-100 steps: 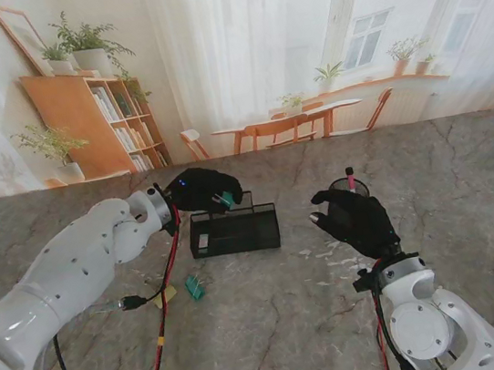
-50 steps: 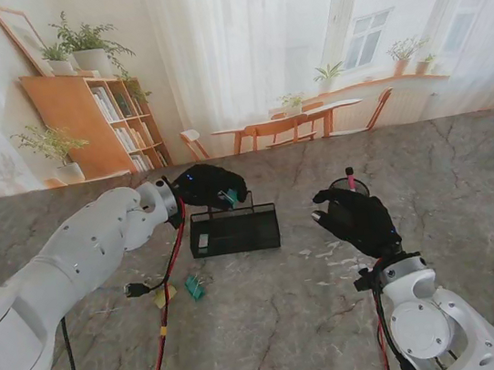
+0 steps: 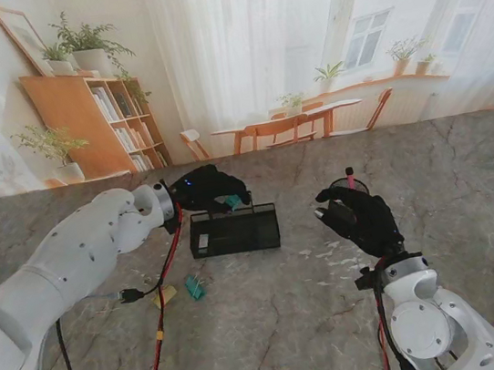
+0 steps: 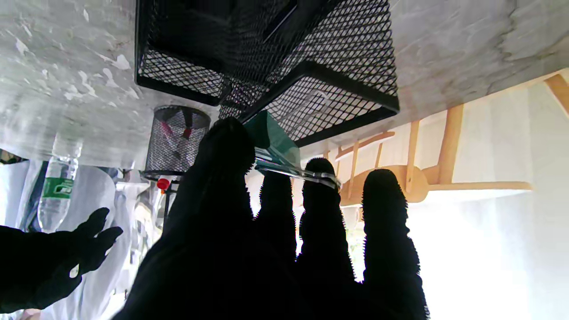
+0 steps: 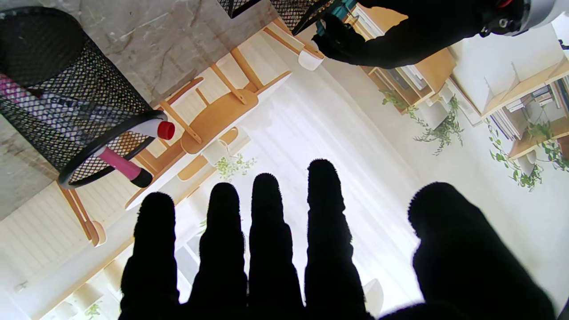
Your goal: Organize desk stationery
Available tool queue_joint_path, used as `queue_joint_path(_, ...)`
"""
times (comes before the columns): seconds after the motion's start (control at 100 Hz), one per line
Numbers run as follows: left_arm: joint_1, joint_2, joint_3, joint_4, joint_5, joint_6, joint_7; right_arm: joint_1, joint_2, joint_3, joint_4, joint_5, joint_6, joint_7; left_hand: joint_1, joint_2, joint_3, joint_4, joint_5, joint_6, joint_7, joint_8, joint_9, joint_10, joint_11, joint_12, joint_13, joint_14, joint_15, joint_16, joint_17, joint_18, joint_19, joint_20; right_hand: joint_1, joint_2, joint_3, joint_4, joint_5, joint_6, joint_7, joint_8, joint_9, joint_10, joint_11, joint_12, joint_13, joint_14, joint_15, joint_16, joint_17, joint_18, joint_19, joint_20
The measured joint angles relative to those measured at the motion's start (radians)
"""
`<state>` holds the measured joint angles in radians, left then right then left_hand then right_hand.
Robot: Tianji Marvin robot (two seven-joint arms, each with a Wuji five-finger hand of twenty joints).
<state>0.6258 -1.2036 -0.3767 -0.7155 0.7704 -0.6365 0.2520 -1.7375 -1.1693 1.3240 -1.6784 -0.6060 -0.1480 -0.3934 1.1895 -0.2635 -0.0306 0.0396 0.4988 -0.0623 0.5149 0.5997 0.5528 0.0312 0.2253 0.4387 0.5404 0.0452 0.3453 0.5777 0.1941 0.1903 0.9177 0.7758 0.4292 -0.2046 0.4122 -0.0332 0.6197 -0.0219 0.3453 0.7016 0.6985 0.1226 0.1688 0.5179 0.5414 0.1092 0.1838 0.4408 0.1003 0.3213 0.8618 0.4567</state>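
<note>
Writing: we can read no brand or words; the bottle (image 4: 57, 186) at the left edge of the left wrist view has a green label, its print too blurred to make out.
Left hand: our left hand (image 3: 208, 189), left of centre in the stand view, pinches a green binder clip (image 3: 233, 202) between thumb and fingers (image 4: 320, 178); in the wrist view the clip (image 4: 273, 144) sits at the rim of the black mesh tray (image 4: 311, 66).
Tray: the mesh tray (image 3: 235, 231) is at the centre of the stand view, with a small pale item (image 3: 203, 241) in its left part.
Right hand: our right hand (image 3: 359, 218), right of centre, holds nothing, fingers (image 5: 266, 213) spread and slightly curled, just on the near side of the mesh pen cup (image 3: 349, 187).
Pen cup: in the right wrist view the cup (image 5: 66, 102) holds a pink pen (image 5: 120, 164) and a red-capped pen (image 5: 155, 129).
Loose items: a second green clip (image 3: 194, 288) and a yellow scrap (image 3: 163, 296) lie lower left of the tray, beside the red cable (image 3: 164, 316).
Open room: the table (image 3: 471, 209) is bare to the right of the cup and in the lower middle of the frame; tray and cup stand well apart.
Surface: grey veined marble, with white flecks (image 3: 331, 256) near our right hand.
Room: a backdrop of bookshelf (image 3: 100, 123), plants, curtains and wooden chairs fills the top of the frame.
</note>
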Motion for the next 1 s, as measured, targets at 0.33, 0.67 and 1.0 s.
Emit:
queue_joint_path(0.33, 0.018, 0.034, -0.04, -0.064, 0.013, 0.015, -0.07, -0.001, -0.001, 0.002, 0.0, 0.003, 0.0, 0.001, -0.125, 0.042, 0.002, 0.003, -0.085, 0.03, -0.327, -0.14, -0.115, 0.003, -0.122, -0.075, -0.138, 0.052, -0.152, -0.15, -0.154, 0.093, -0.154, -0.121, 0.008, 0.011, -0.001, 0.0, 0.011, 0.0, 0.001, 0.0, 0.008, 0.0, 0.0, 0.0, 0.0, 0.0, 0.0, 0.0, 0.0, 0.0, 0.0, 0.0)
queue_joint_path(0.67, 0.156, 0.102, -0.274, -0.299, 0.071, 0.061, -0.225, 0.0, -0.001, 0.003, 0.002, 0.005, -0.002, 0.0, -0.366, 0.12, 0.01, 0.003, -0.326, 0.116, -0.509, -0.28, -0.375, 0.067, -0.197, -0.159, -0.384, 0.144, -0.236, -0.267, -0.276, 0.158, -0.396, -0.236, 0.009, 0.013, -0.012, 0.0, 0.011, 0.0, 0.001, 0.0, 0.008, 0.001, 0.0, 0.0, 0.0, 0.0, 0.0, 0.0, -0.001, 0.0, 0.0, 0.0)
queue_joint_path(1.0, 0.536, 0.157, -0.667, -0.729, 0.219, 0.137, -0.363, 0.006, -0.002, -0.002, 0.011, 0.019, -0.01, 0.001, -0.412, 0.161, 0.015, 0.003, -0.326, 0.129, -0.496, -0.249, -0.39, 0.091, -0.199, -0.161, -0.411, 0.178, -0.235, -0.27, -0.278, 0.197, -0.413, -0.236, 0.009, 0.013, -0.012, 0.0, 0.011, 0.0, 0.001, 0.0, 0.008, 0.001, 0.0, 0.0, 0.0, 0.0, 0.0, 0.0, -0.001, 0.0, 0.0, 0.0)
